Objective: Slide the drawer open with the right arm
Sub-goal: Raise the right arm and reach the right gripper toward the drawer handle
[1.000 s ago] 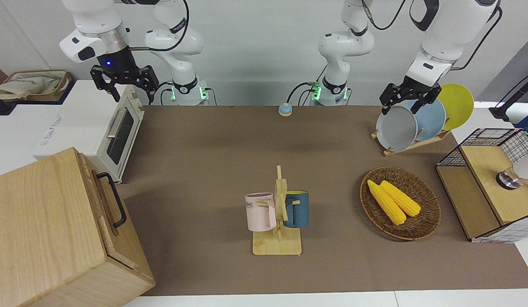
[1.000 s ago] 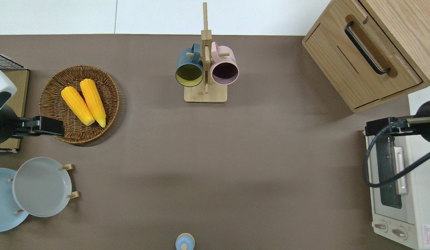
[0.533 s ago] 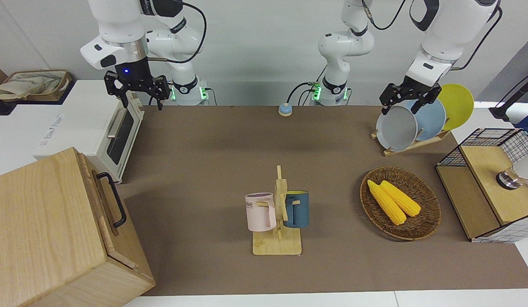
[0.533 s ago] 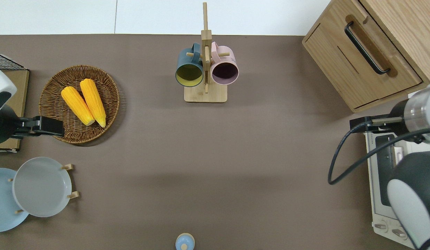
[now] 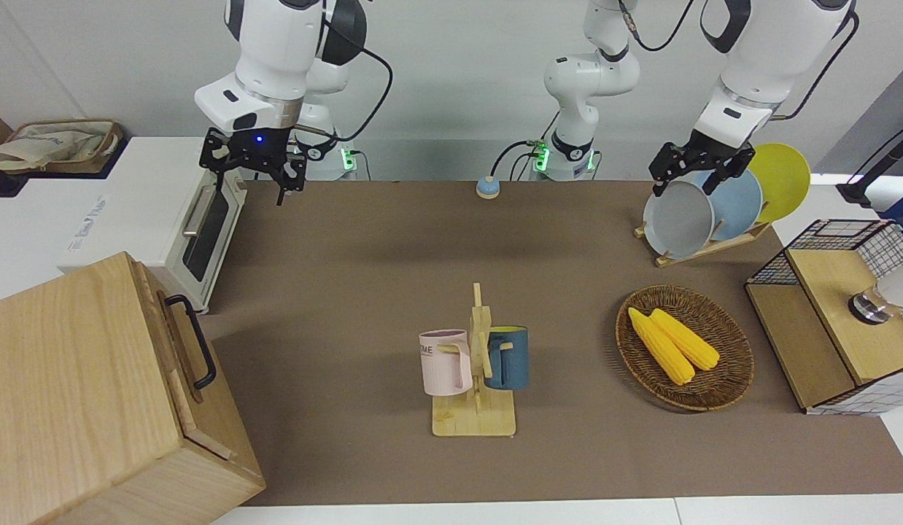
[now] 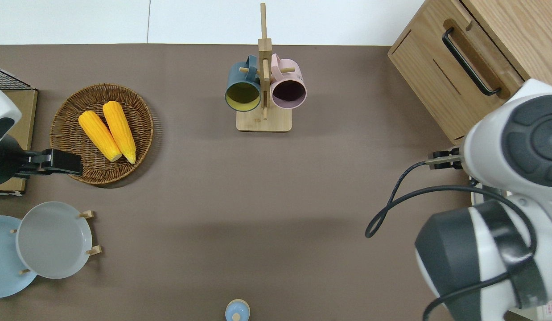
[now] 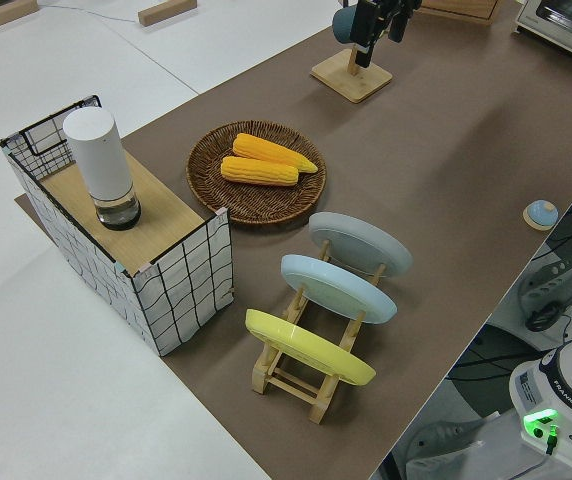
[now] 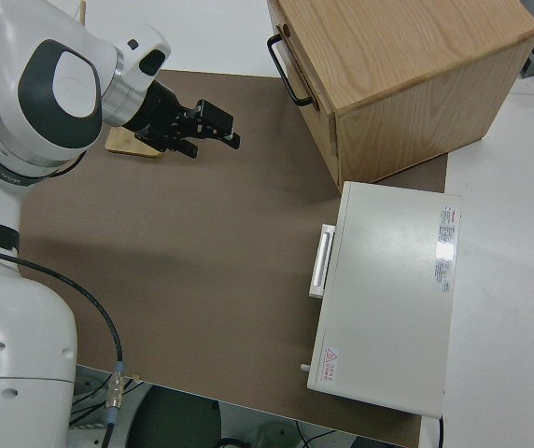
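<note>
Nearest the robots, at the table's edge: a small round blue-and-tan knob (image 5: 486,187). Toward the left arm's end, a wooden rack of grey, blue and yellow plates (image 5: 714,208); left arm parked.

Toward the right arm's end, a white toaster oven with a silver handle (image 5: 196,219), door facing across the brown table mat (image 6: 276,200).

Next, the white right arm's black two-finger gripper with a blue wrist light (image 5: 251,179). Hangs in the air over bare mat just off the oven's door, as seen from the right side (image 8: 225,128). Fingers (image 8: 218,116) spread apart, gripping nothing. Mostly hidden under the arm's own bulk from overhead.

Farther out, mid-table: a round wicker basket (image 6: 71,111) with two yellow corn cobs (image 6: 107,130), then a wooden mug stand (image 6: 263,120) with a dark blue mug (image 6: 242,84) and a pink mug (image 6: 288,84).

Farthest, at the right arm's end: a large pale wooden box cabinet (image 5: 72,394). In its upper part, the wide shallow light-wood drawer (image 6: 481,71) with a black metal bar handle (image 6: 470,61), pushed in flush. Well apart from the gripper, farther from the robots than the oven; untouched.
</note>
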